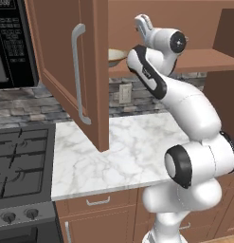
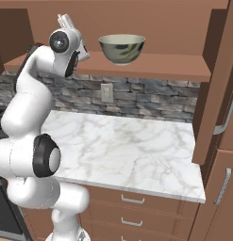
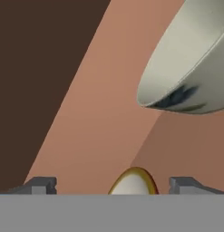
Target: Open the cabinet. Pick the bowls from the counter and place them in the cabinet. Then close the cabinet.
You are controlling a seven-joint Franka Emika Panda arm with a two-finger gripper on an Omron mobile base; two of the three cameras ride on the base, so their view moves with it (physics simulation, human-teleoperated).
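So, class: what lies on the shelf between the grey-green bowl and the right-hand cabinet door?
Nothing: in the right base view the shelf is bare from the grey-green bowl to the door.

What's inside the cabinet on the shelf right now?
On the shelf stands the grey-green bowl. The cream bowl sits there too, its far part hidden behind the arm and the open door.

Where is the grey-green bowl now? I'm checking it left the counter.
In the right base view the grey-green bowl stands upright on the open cabinet's shelf, right of the gripper, above the counter.
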